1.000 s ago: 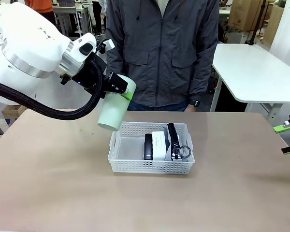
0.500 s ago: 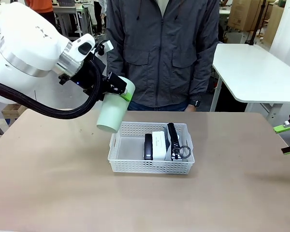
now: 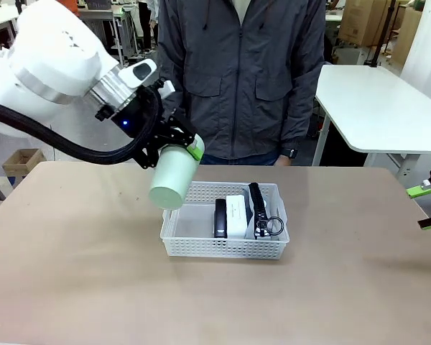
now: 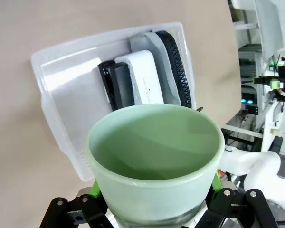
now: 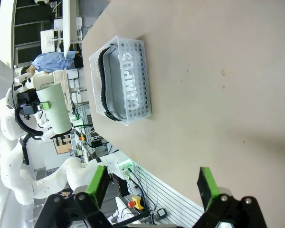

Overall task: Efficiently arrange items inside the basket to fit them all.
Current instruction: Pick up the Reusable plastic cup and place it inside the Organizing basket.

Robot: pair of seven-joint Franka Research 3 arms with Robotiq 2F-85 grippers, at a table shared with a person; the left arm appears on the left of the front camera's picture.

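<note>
With the left gripper (image 3: 178, 146) jaws clamped on the pale green plastic cup (image 3: 174, 177) and the right gripper (image 5: 152, 186) jaws spread empty, the tilted cup may catch the rim of the shallow white perforated plastic basket (image 3: 223, 245), since only its left-hand bay is free.

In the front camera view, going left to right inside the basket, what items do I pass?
Bare basket floor → black stapler → white box → grey zip pouch, with its ring pull at the near end.

Left end effector (image 3: 178, 144) carried cup (image 3: 172, 177) rightward, over basket's (image 3: 223, 243) left end.
</note>
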